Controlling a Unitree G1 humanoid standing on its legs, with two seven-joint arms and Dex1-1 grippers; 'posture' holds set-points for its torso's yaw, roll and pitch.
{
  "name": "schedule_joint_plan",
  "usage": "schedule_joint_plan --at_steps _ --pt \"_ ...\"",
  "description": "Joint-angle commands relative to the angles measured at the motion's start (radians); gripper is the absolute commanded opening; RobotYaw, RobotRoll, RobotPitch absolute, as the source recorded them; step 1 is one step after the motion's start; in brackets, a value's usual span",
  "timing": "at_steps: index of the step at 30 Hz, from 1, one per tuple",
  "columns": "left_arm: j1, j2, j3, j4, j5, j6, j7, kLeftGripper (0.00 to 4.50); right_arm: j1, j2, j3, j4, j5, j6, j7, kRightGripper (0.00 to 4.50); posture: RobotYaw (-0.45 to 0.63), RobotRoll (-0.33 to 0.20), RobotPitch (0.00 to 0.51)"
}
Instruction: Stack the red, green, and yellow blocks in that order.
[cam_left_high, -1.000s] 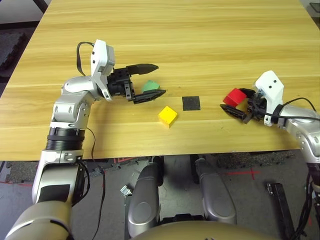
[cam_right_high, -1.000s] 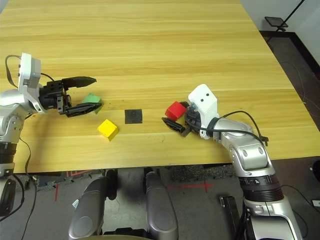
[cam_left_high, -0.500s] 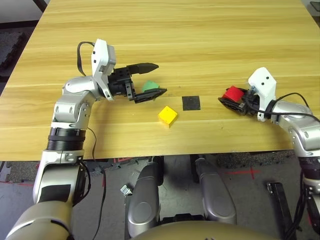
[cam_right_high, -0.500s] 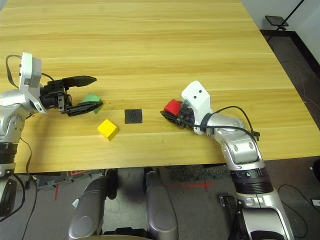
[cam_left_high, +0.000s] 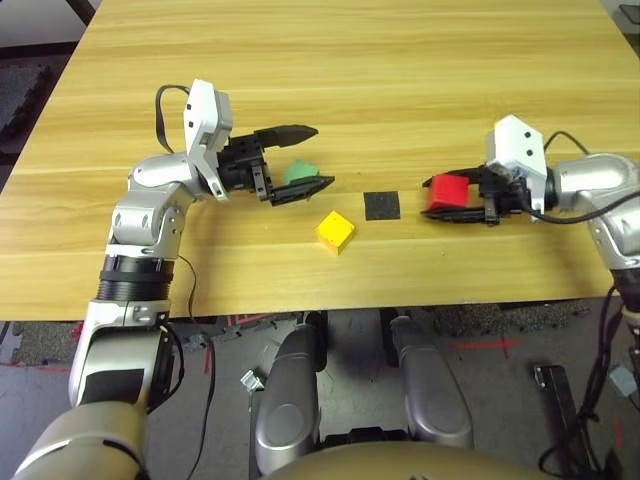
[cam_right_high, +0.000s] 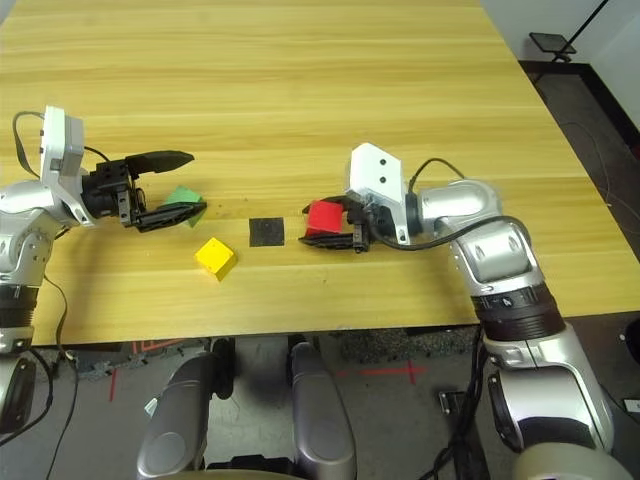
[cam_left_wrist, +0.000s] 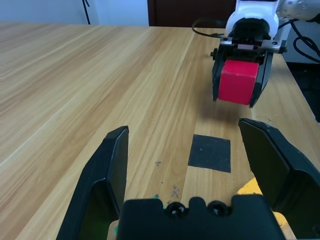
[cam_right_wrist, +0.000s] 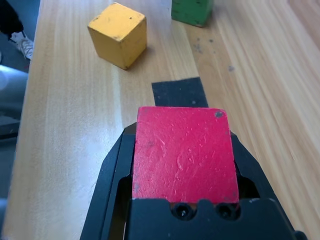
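Your right gripper (cam_left_high: 445, 198) closed on the red cube (cam_right_wrist: 184, 155), the cube between its fingers, your left gripper (cam_left_wrist: 184, 125) wide open and empty, the green cube (cam_right_high: 184, 203) beside its nearer finger.

The held block (cam_left_high: 448, 191) was right of the patch (cam_left_high: 382, 206). Left of it lay the nearest block (cam_left_high: 336, 231), the leftmost block (cam_left_high: 301, 172) farther back.

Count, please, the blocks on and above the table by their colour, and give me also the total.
Red block: 1, held in the right jaws
Green block: 1
Yellow block: 1
Total: 3 blocks
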Motion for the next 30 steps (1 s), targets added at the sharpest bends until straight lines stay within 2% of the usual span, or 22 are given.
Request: schedule_joint_plan --at_steps 1,6,12,30 --pt "0.039 0.009 0.008 -0.036 0.002 0.005 0.009 4.5 -0.056 0.055 0.039 0.141 -0.045 -0.106 0.049 2.08 0.32 0.037 0.26" --pt "0.062 0.015 0.015 -0.075 -0.004 0.021 0.028 4.5 -0.138 0.145 0.06 0.308 -0.097 -0.205 0.065 2.08 0.36 0.051 0.258" --pt "0.081 0.024 0.025 -0.101 -0.006 0.036 0.045 4.5 -0.178 0.217 0.062 0.387 -0.126 -0.259 0.071 2.08 0.38 0.059 0.258" --pt "0.081 0.023 0.02 -0.115 -0.01 0.048 0.062 4.5 -0.183 0.268 0.051 0.479 -0.167 -0.351 0.066 2.08 0.4 0.067 0.264"
